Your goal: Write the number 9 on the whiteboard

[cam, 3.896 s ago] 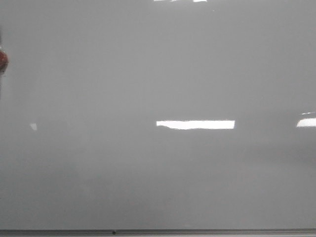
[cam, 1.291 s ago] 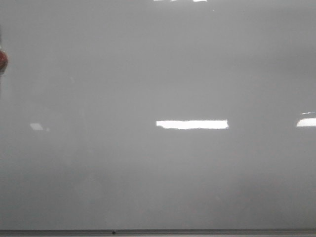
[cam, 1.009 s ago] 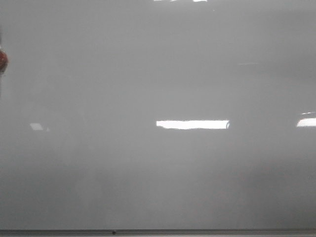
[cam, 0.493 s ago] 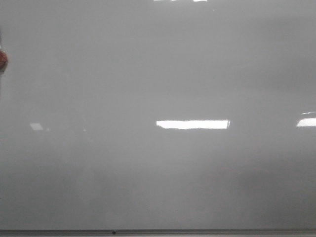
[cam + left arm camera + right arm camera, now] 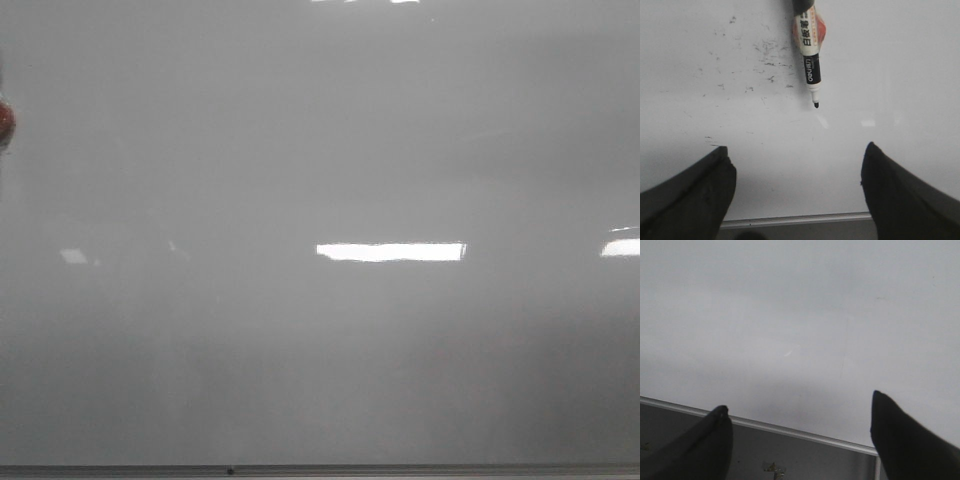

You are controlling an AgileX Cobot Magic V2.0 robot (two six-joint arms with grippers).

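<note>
1. Your whiteboard (image 5: 320, 150) fills the front view, glossy grey with bright glare bars and a thin frame along its lower edge; no 9 shows on it in any view, so the writing is not yet begun
2. Your left gripper (image 5: 795, 185) has its jaws spread wide and empty, hovering over the board near the frame edge
3. Your right gripper (image 5: 800, 427) is likewise spread and holds nothing, over the board's lower edge where the frame (image 5: 790, 432) runs
4. The marker (image 5: 808, 55) lies on the board ahead of the left gripper, uncapped, tip (image 5: 816, 104) pointing towards the fingers, well apart from them
5. Faint dark smudges (image 5: 765, 55) sit beside the marker; they form no digit
6. What I judge is left for you: pick up the marker, then draw the whole 9
</note>
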